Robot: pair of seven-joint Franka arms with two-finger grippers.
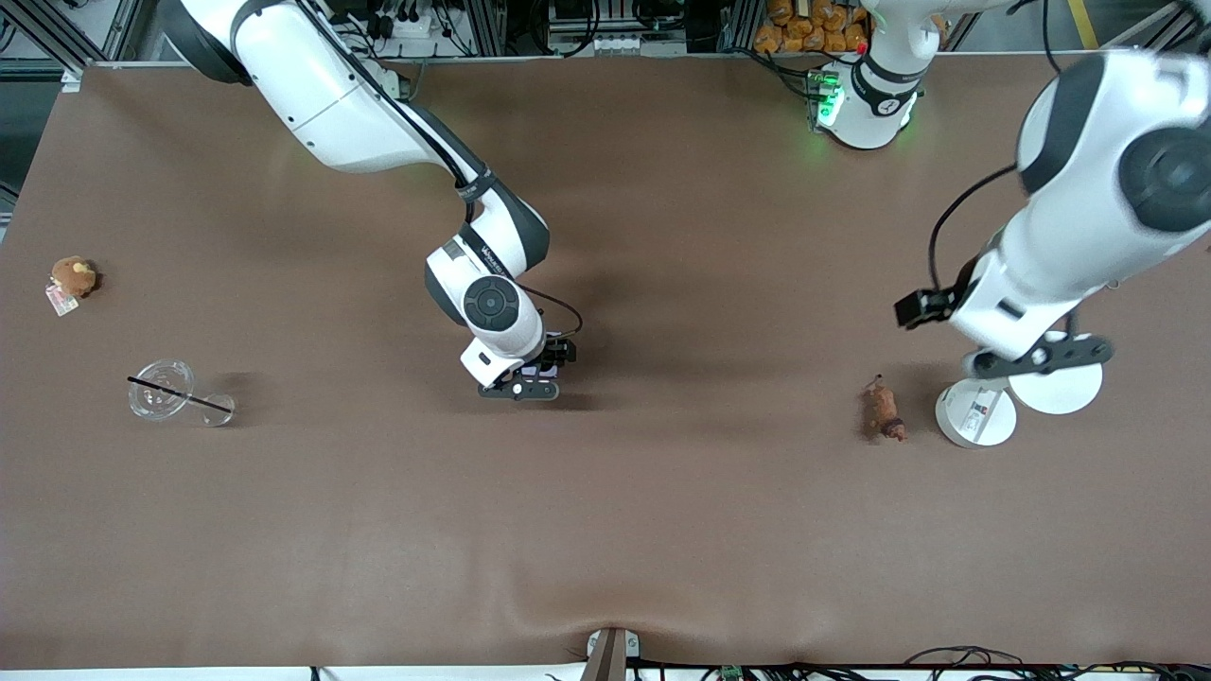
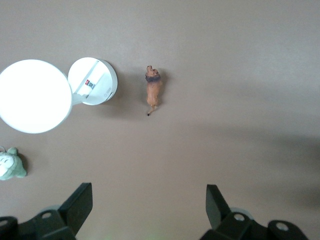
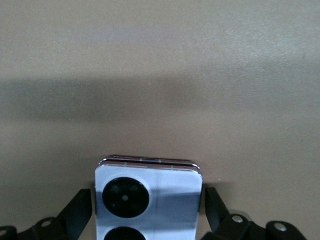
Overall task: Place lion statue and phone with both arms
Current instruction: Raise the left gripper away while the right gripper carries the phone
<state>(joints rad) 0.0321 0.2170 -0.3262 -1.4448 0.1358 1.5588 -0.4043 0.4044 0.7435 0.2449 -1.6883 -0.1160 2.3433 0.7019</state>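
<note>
Lying on the brown counter (image 1: 662, 530) toward the left arm's end, the lion statue (image 1: 886, 409) rests on its side, free of any grip, just beside a pair of joined white discs (image 1: 976, 413) that sit between it and that end of the counter. The left tool (image 2: 150, 202) hangs in the air over bare counter with its two dark fingers (image 2: 80, 202) spread wide and nothing between them; in the left wrist view the lion statue (image 2: 153, 90) lies well clear of the fingertips, its dark head end pointing away from the tool, with the white discs (image 2: 92, 81) next to it and a small grey-green plush (image 2: 11, 165) near the picture's edge. The right tool (image 1: 530, 376) is down at the counter near its middle, and the phone (image 3: 149, 202) lies flat between its spread fingers (image 3: 80, 207), which flank the pale lavender body on both sides; whether the pads touch it cannot be told. Toward the right arm's end lie a clear cup (image 1: 163, 389) with a black straw and, farther from the front camera, a round brown plush (image 1: 72, 277).
</note>
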